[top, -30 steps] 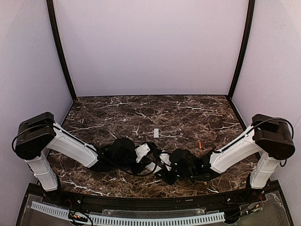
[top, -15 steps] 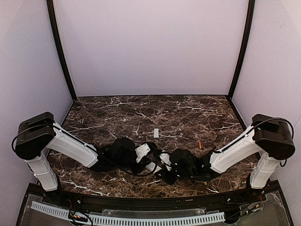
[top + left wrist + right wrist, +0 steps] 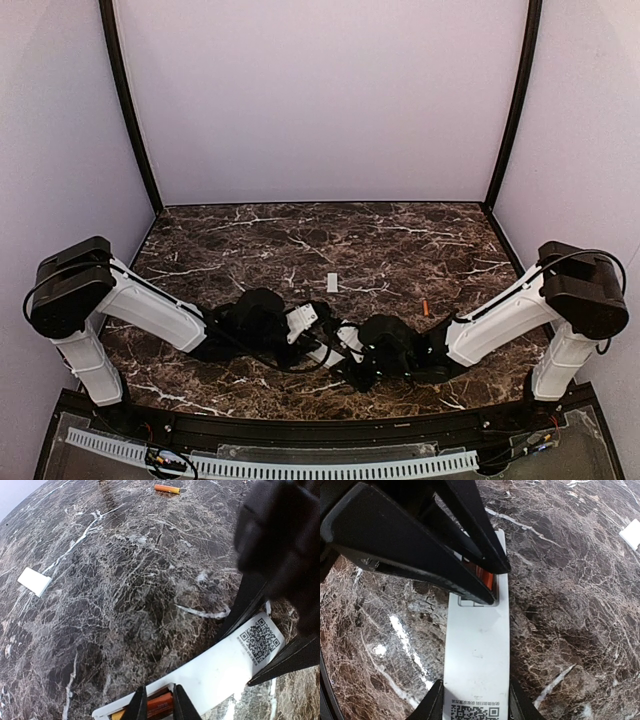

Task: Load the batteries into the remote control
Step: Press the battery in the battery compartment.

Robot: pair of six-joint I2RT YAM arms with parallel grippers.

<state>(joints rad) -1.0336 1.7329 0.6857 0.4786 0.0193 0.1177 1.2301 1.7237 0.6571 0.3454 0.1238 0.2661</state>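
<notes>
Overhead, both arms are crowding the table's (image 3: pixel 250 240) near edge. Left wrist: your left gripper (image 3: pixel 159 706) is straddling a battery (image 3: pixel 161 701) in the remote control's (image 3: pixel 220 672) slot, jaws barely apart, grip unclear. Right wrist: your right gripper (image 3: pixel 476 707) is clamping the remote control. Pulling the left fingers away crookedly is risking dragging the battery out.

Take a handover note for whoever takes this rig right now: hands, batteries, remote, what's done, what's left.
Left hand: straddles one battery in the slot of the remote; gripping or not, can't tell.
Right hand: shut on the remote's label end.
Second battery: loose on the table, apart from the remote.
Small white piece, maybe the cover, lies apart too.
Done: one battery in the slot. Left: load the other.
</notes>
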